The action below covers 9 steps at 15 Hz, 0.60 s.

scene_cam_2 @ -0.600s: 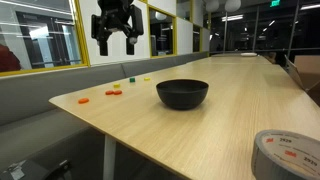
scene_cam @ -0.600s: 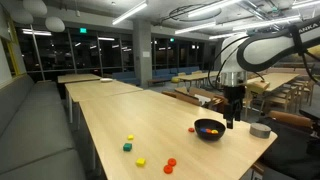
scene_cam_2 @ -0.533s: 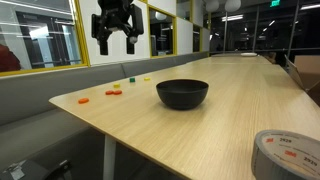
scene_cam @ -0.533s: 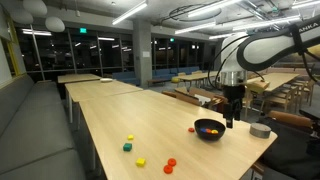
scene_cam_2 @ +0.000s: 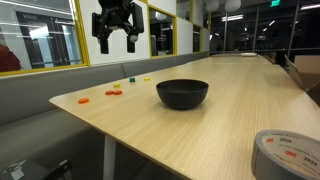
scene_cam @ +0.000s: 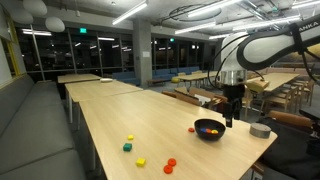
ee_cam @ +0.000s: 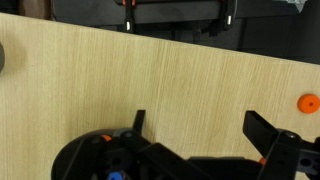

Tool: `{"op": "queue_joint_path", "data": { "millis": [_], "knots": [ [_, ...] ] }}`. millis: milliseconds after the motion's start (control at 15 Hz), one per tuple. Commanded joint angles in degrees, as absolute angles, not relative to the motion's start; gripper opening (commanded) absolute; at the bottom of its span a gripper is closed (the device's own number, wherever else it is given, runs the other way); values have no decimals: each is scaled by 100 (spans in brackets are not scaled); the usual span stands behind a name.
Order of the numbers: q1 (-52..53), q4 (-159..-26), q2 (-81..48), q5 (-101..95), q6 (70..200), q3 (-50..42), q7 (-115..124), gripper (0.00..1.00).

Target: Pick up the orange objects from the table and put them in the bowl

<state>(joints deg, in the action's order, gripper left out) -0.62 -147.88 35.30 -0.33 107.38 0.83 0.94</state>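
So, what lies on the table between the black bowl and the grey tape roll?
Nothing: that stretch of table between bowl and tape roll is bare wood, seen in an exterior view.

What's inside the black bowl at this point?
In an exterior view the bowl seems to hold a few tiny pieces, mixed in colour but too small to count. In an exterior view from table height, its wall hides the inside entirely.

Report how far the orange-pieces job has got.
Done: unclear. A coloured speck inside the bowl is too small to identify. In hand: nothing. The pincer hangs open and empty above the table. Left: three orange objects lie on the wood, outside the bowl.
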Motion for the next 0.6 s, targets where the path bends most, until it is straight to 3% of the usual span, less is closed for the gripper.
{"op": "queue_joint_path", "data": {
  "millis": [0, 533],
  "knots": [
    [-43, -14779, 3528, -42, 10727, 66, 102, 100],
    [378, -14537, 3058, 854, 12102, 219, 165, 100]
  ]
}}
